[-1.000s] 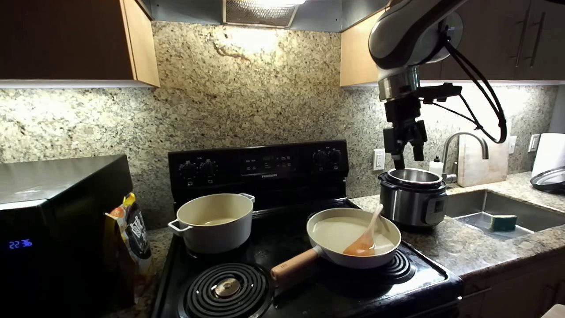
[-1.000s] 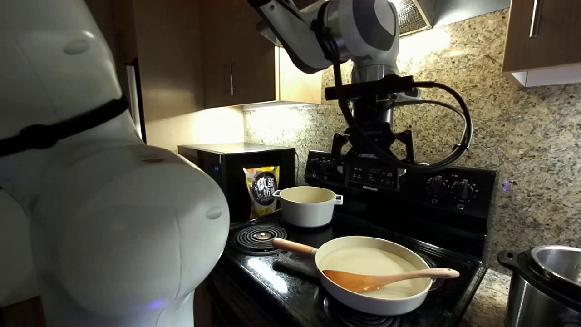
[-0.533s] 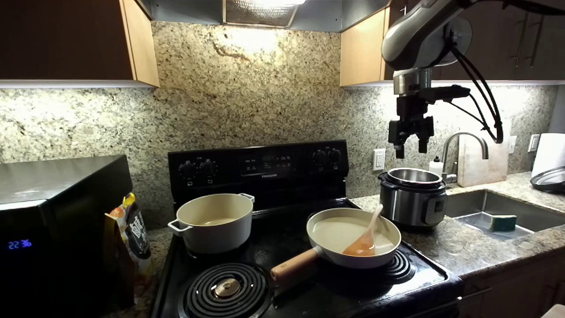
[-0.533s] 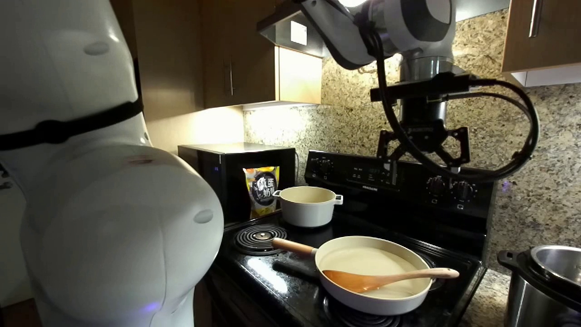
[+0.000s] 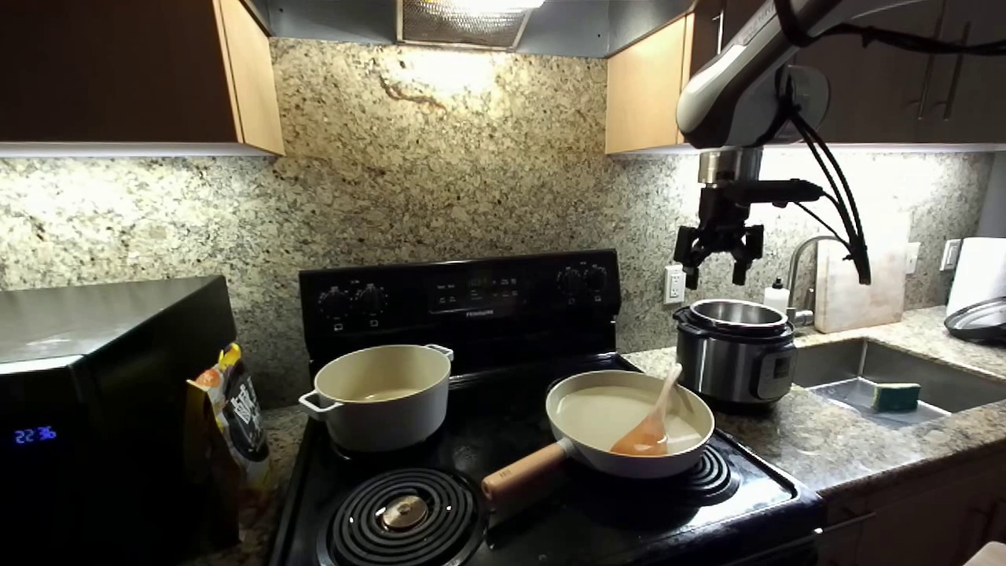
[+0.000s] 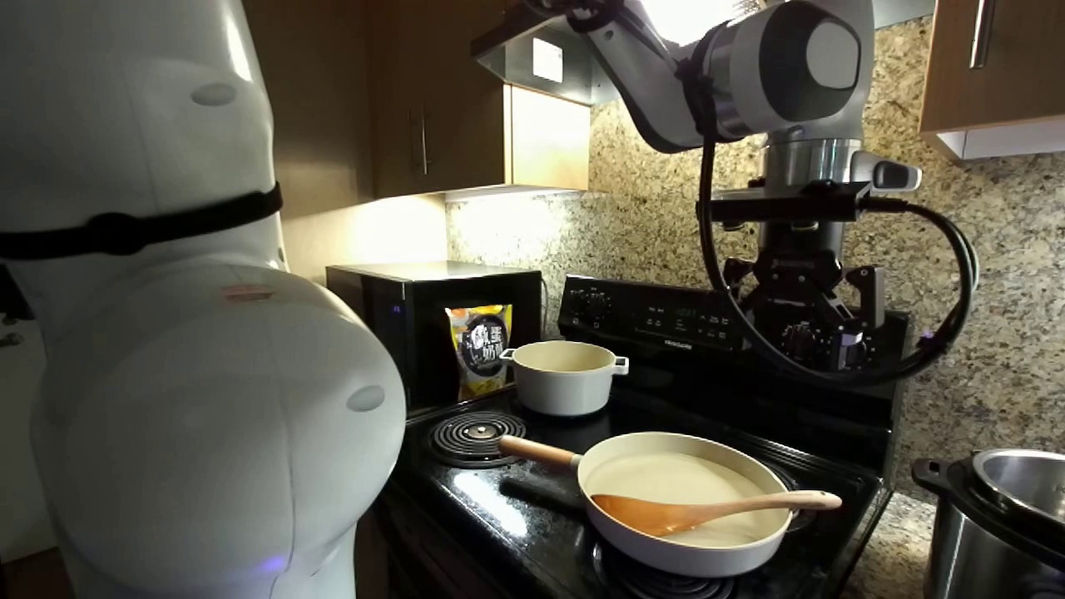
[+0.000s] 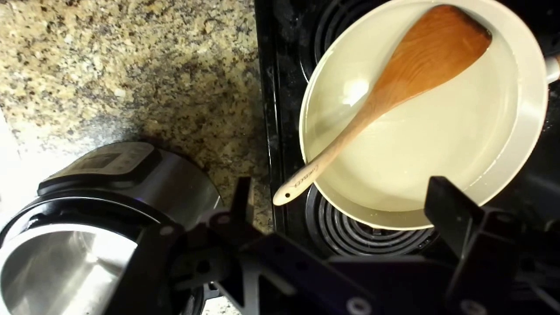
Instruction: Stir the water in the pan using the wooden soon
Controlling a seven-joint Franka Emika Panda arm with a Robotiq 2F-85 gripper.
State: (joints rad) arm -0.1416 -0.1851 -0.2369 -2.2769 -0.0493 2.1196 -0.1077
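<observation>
The wrist view's edges crop the handle (image 7: 554, 68) of the pan (image 7: 533, 109) — and the steel cooker (image 7: 186, 181).

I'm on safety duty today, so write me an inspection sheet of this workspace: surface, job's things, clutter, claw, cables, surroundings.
Surface: black stove with coil burners; speckled counter beside it.
Job's things: pan on the stove, holding water; wooden spoon lying in it, broad end inside, handle out over the rim.
Clutter: cream pot on the stove; steel cooker on the counter; bag by the microwave.
Claw: open, nothing held, clear of the spoon.
Cables: black cables loop out beside the claw.
Surroundings: sink with a sponge in it; stone wall behind the stove.
</observation>
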